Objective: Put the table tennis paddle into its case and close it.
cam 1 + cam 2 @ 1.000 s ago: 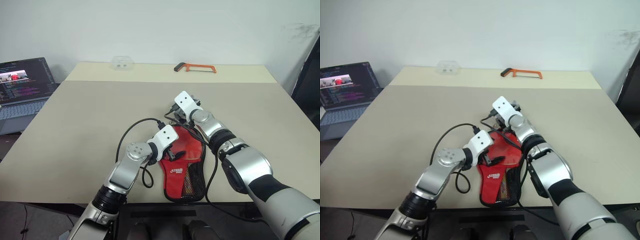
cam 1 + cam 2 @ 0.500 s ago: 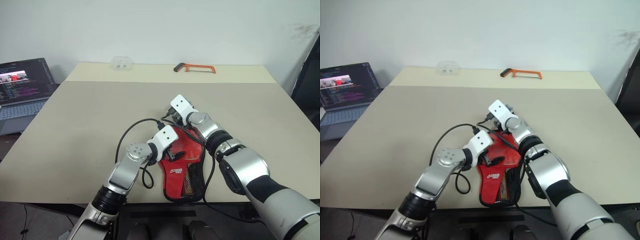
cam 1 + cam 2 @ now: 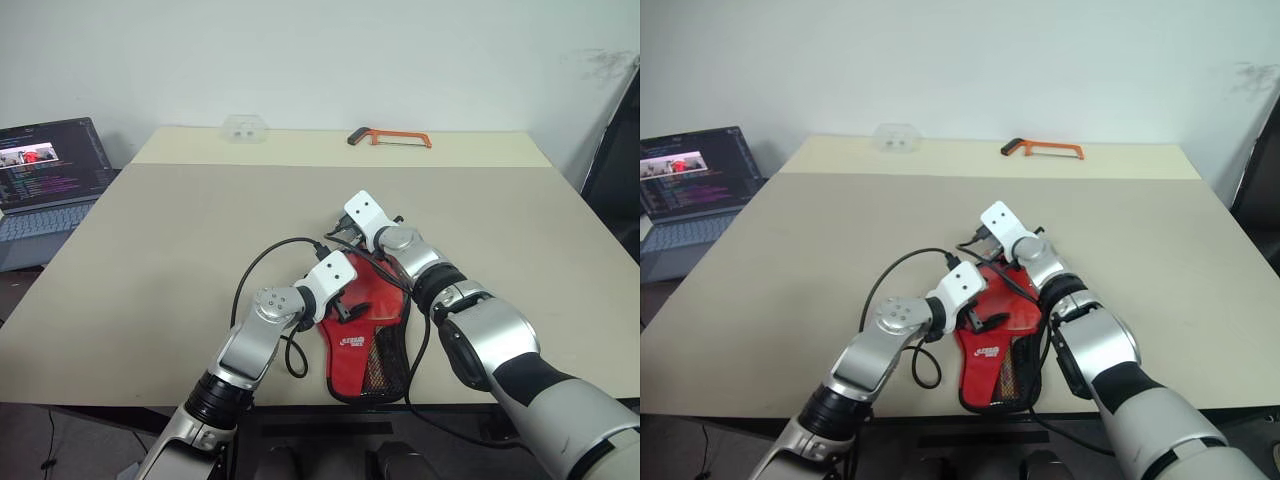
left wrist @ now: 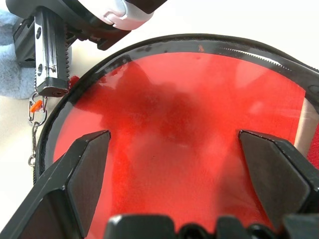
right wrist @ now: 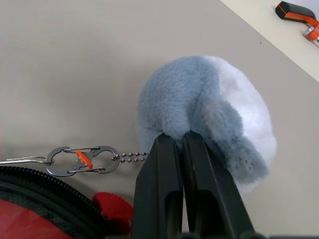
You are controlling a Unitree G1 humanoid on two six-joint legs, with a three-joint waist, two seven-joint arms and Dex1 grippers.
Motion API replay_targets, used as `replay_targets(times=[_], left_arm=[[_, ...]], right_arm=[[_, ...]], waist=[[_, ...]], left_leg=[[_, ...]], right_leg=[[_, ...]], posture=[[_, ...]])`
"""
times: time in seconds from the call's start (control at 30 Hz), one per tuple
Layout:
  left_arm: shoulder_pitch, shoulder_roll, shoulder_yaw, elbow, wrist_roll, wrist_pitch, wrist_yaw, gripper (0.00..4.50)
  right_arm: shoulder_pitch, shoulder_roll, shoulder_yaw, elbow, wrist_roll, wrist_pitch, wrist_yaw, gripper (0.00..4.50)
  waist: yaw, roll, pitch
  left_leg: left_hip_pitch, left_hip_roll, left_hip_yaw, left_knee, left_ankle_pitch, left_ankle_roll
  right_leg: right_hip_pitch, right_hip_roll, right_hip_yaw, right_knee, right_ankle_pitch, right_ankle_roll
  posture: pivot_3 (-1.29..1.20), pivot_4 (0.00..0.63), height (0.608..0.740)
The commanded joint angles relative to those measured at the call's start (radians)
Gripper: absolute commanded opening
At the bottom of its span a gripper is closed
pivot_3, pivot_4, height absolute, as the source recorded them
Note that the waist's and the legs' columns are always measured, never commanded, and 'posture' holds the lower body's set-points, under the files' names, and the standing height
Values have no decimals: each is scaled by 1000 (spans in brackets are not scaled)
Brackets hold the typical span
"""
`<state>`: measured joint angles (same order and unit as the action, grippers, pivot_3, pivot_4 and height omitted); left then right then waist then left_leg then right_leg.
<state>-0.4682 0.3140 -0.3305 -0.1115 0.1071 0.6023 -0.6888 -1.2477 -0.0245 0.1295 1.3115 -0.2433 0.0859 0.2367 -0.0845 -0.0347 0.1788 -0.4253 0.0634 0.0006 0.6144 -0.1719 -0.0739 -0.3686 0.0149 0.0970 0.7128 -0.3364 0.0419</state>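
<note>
A lab-like workroom: bare white walls, a plain beige table, and a laptop showing code.

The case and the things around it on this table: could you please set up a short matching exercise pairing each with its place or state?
Things:
1. case
2. orange hacksaw
3. laptop
4. right gripper

Places or states:
A. beside the table, screen lit
B. shut against the grey-white fluffy charm
C. near table edge, red clear side up
D. far table edge

Pairs: 1-C, 2-D, 3-A, 4-B
</note>
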Motion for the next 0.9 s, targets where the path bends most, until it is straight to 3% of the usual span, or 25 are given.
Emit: replay_targets(times=[0.03,0.9], left_arm=[[24,13,-55,42,13,28,-9,4500],[-9,9,-74,99,-2,-13,-19,4500]], right_arm=[[4,-3,-14,-3,12,9,5,20],[-12,-258,-7,-120,-3,-22,94,20]], waist=[[0,0,0],[13,0,0]], left_leg=[[0,0,0,0,0,0],[-1,-1,1,-2,0,0]], right_leg=[[0,0,0,0,0,0],[0,-2,0,-4,0,0]], posture=[[0,150,740],[0,150,740]])
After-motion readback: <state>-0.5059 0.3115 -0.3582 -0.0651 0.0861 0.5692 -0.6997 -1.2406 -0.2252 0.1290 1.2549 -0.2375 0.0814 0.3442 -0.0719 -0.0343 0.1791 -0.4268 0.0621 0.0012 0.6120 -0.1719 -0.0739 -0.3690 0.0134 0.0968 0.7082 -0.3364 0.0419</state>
